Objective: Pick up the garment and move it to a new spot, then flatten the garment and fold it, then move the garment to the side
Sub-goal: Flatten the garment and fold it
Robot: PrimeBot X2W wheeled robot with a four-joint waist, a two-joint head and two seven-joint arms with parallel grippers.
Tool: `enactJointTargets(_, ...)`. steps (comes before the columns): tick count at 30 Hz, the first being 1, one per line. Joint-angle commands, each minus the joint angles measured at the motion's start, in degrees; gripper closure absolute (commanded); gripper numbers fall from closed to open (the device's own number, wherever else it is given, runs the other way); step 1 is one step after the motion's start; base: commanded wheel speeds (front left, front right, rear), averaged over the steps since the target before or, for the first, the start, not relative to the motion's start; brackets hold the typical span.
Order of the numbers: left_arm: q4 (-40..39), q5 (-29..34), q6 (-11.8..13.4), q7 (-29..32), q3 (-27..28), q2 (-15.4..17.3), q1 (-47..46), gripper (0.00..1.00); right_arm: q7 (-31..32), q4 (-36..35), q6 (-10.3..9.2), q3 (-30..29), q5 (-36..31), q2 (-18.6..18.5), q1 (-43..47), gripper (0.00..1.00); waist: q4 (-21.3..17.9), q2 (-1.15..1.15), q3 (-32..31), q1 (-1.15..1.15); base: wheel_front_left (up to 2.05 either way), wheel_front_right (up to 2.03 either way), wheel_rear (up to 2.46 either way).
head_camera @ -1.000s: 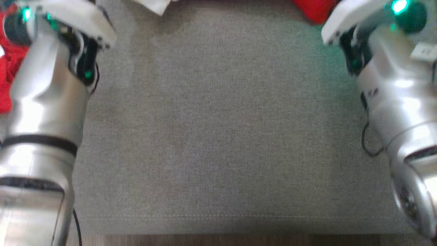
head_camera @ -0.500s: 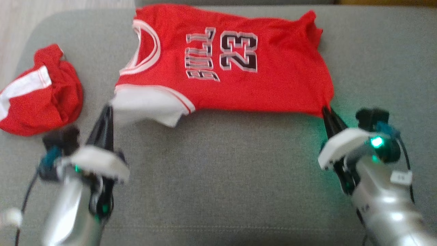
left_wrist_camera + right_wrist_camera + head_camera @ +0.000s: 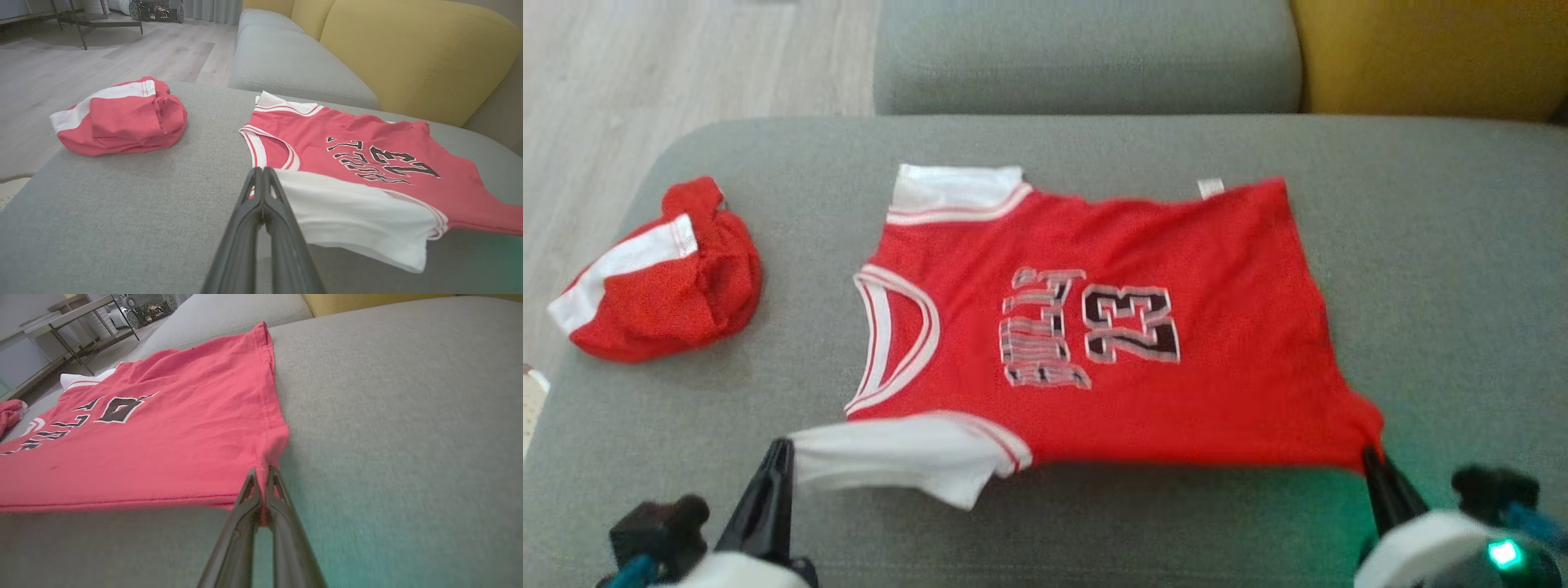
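Red mesh fabric with white trim: the garment (image 3: 1135,327) lies spread on the grey cushion (image 3: 1437,269), number print facing up, neck opening toward the robot's left. Its far edge rests flat on the cushion. Its near edge is raised off the surface and drawn taut between the two grippers.

The left gripper (image 3: 781,449) has its jaws closed on the outer corner of the near white sleeve (image 3: 890,457). The right gripper (image 3: 1369,457) has its jaws closed on the near hem corner, with a fold of red cloth pinched between the fingers.

Free surface: a wide bare area of cushion lies to the right of the hem, and a bare strip lies under and in front of the near edge. On the left, a bundled red-and-white garment (image 3: 662,278) sits near the cushion's rounded edge, apart from the neck opening. Beyond the far edge come a bare band of cushion, then a grey sofa seat (image 3: 1086,49) and a yellow backrest (image 3: 1421,49). Wood floor (image 3: 686,65) borders the far left.
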Motion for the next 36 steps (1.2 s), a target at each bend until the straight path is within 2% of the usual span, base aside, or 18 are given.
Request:
enactJointTargets(1,-4.1,1.0,1.1,0.8,3.1,1.3,-1.2,1.0,2.7,-6.5,-0.04,-1.0,-1.7,0.7,2.3,1.0,0.3,0.0,-0.6,0.01,0.0,0.0,0.0)
enactJointTargets(6,-9.0,1.0,3.0,3.2,3.6,1.7,2.0,1.0,12.5,-23.6,-0.04,-5.2,-5.2,4.1,11.4,1.0,0.0,0.0,-0.6,0.01,0.0,0.0,0.0)
enactJointTargets(9,-9.6,0.4,3.0,4.5,3.5,1.9,2.1,1.0,16.3,-28.7,-0.04,-6.1,-5.6,4.9,13.0,1.0,-0.3,0.0,-0.4,0.01,0.0,0.0,0.0)
enactJointTargets(12,-9.3,-0.1,2.7,5.0,3.6,2.2,1.5,1.0,17.8,-30.2,-0.04,-6.6,-5.5,5.1,13.0,1.0,-0.4,0.0,-0.2,0.01,0.0,0.0,0.0)
enactJointTargets(16,-7.6,-1.6,1.2,7.1,3.3,3.0,-1.7,1.0,20.8,-30.4,-0.04,-7.2,-5.5,5.4,11.6,1.0,-0.4,0.0,0.4,0.01,0.0,0.0,0.0)
enactJointTargets(24,0.9,-4.8,-3.7,11.9,1.3,4.1,-14.3,1.0,24.8,-26.0,-0.04,-6.7,-6.3,5.4,3.1,1.0,-0.9,0.0,5.4,0.01,0.0,0.0,0.0)
enactJointTargets(32,12.4,-6.2,-7.3,10.6,0.5,3.4,-24.9,1.0,22.6,-20.0,-0.04,-5.3,-6.7,5.3,-5.6,1.0,-1.5,0.0,9.9,0.01,0.0,0.0,0.0)
enactJointTargets(33,13.6,-6.3,-7.6,10.2,0.4,3.2,-25.7,1.0,22.1,-19.4,-0.04,-4.9,-6.7,5.2,-6.5,0.67,-1.5,0.0,10.3,0.01,0.0,0.0,0.0)
enactJointTargets(34,14.6,-6.3,-7.9,9.7,0.4,3.1,-26.3,0.28,21.4,-18.9,-0.04,-4.4,-6.6,5.0,-7.2,0.0,-1.5,0.0,10.6,0.01,0.0,0.0,0.0)
enactJointTargets(35,15.6,-6.4,-8.2,9.1,0.3,2.9,-26.8,0.0,20.6,-18.5,-0.04,-4.0,-6.5,4.9,-7.8,0.0,-1.4,0.0,10.9,0.01,0.0,0.0,0.0)
enactJointTargets(36,16.4,-6.3,-8.5,8.4,0.2,2.8,-27.1,0.0,19.8,-18.3,-0.04,-3.4,-6.3,4.8,-8.3,0.0,-1.4,0.0,11.0,0.01,0.0,0.0,0.0)
